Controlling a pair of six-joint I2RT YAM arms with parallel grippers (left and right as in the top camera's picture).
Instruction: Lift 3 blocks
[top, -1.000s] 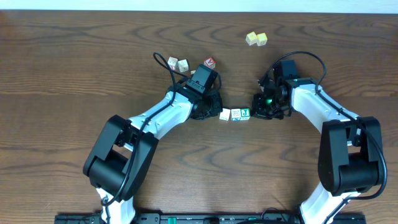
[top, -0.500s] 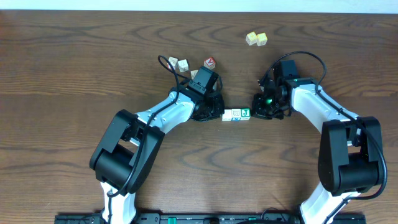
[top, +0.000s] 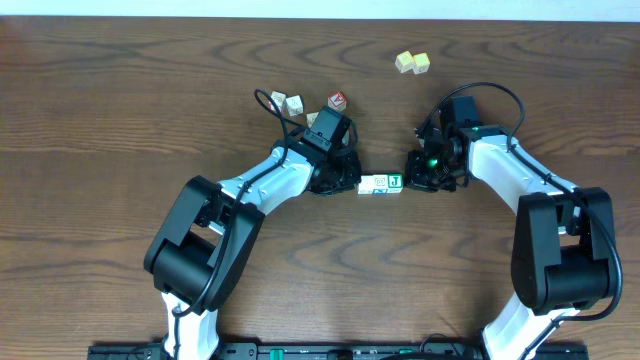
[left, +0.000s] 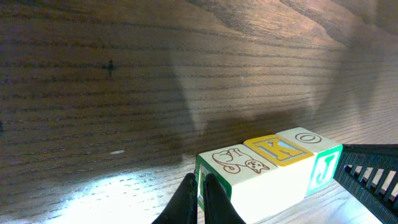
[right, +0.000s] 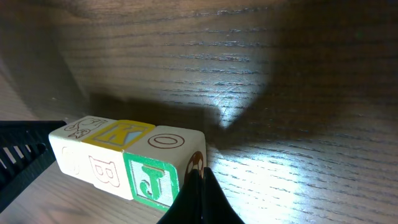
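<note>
The three blocks (top: 380, 183) lie in one tight row at the middle of the table (top: 120, 120), faces touching. The white block (left: 239, 165) is at the left end, the K block (left: 278, 149) is between, and the J block (right: 152, 180) is at the right end.

My left gripper (left: 199, 186) has its jaws closed together with nothing between them, and its tip is pressed against the white block's outer face. My right gripper (right: 198, 180) is closed the same way, with its tip against the J block's outer face. So the row is clamped end to end between the two arms, not held inside either pair of jaws. It is still on the wood.

I judge squeezing the blocks together into a row to be the step in hand. I would then draw both arms away from the row and leave it on the table.

The red cube (top: 337, 100) and cream cubes (top: 286, 102) sit just on the far side of the left arm. The yellow cubes (top: 411, 62) are farther off, toward the right.
</note>
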